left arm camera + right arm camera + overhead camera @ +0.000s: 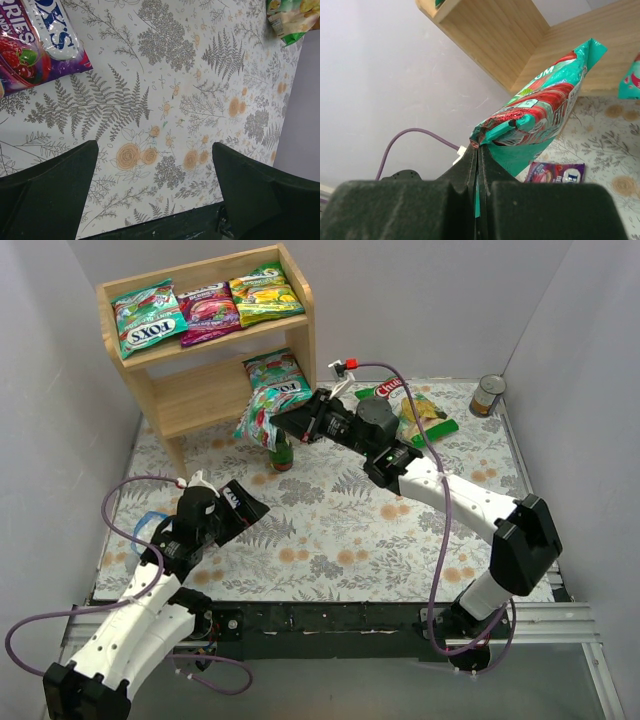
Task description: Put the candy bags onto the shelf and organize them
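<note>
Shelf (195,395) first: the top tier is full, three in a row, top teal bag (150,322), magenta bag (208,310), yellow bag (264,290). On the lower tier sits one lower teal bag (272,370) at the right end, with bare board beside it. That's four home by my count.

Number five, the held bag (258,420), hangs in the air just off the lower tier's front edge. The right claw (300,423) is clenched on its corner, and its wrist view shows the jaws pinched flat on the foil.

Number six, the purple bag (35,50), lies flat on the tabletop (330,530). The left claw (238,505) hovers near it, released, jaws wide and nothing between them.

Two to go, I'd say: slot this one in, then fetch the purple.
</note>
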Controlling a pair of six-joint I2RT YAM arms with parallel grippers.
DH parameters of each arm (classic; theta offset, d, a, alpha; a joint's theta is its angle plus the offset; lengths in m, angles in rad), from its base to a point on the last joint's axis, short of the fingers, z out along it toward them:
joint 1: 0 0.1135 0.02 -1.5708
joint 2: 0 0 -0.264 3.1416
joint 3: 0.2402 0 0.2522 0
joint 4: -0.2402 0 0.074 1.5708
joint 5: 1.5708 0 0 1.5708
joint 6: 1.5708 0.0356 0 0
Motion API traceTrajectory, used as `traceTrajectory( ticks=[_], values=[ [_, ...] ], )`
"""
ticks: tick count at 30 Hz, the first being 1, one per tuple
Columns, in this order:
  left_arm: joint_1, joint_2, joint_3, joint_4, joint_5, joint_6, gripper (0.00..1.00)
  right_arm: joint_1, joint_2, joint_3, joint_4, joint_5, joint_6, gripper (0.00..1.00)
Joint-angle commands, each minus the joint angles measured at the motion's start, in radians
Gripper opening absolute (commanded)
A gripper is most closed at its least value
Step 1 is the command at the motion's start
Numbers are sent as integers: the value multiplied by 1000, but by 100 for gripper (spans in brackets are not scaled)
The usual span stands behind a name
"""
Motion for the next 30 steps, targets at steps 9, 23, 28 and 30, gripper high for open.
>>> traceTrajectory(
  ticks=[9, 23, 28, 30],
  values=[
    [2, -128, 205, -219, -164, 39, 98, 44, 279, 331, 262, 115, -20, 1],
    [2, -198, 471, -426, -623, 24, 98, 73, 691, 795, 144, 334, -85, 1],
    [2, -194, 477, -409, -638, 46, 98, 86, 762, 812, 195, 410, -112, 1],
    [2, -188, 476, -415, -646, 44, 98, 88, 781, 818, 193, 436, -112, 1]
  ],
)
